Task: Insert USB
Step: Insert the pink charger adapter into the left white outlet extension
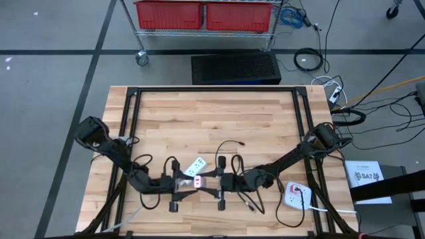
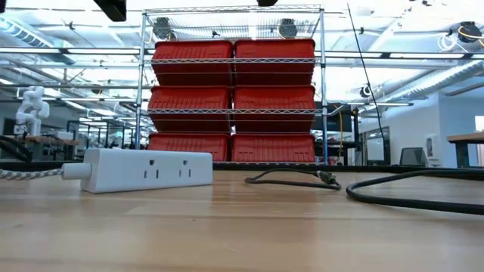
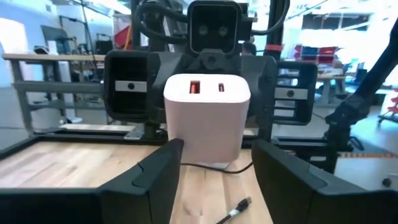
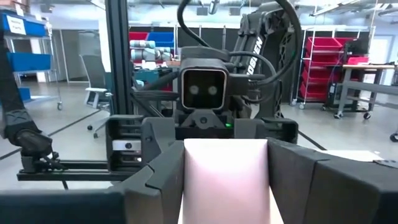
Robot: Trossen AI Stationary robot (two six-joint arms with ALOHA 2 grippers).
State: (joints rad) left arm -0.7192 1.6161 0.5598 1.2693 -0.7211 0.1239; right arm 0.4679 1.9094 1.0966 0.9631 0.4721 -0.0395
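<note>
My right gripper (image 4: 227, 180) is clamped on the white USB charger block (image 3: 207, 118), held above the near middle of the wooden table (image 1: 199, 113). My left gripper (image 3: 216, 171) faces its two ports, fingers spread apart, touching nothing.

White charger block (image 3: 207, 121) upright, ports showing; black USB plug (image 3: 239, 206) lying on wood.

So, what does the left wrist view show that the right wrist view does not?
Only the left wrist view shows the white charger's port face, with two ports, and a loose cable plug lying on the wooden table. Its own left hand is open, clear of the charger. Only the right wrist view shows the right hand closed on the charger's plain back. Both show the same charger, with the opposite arm behind it.
</note>
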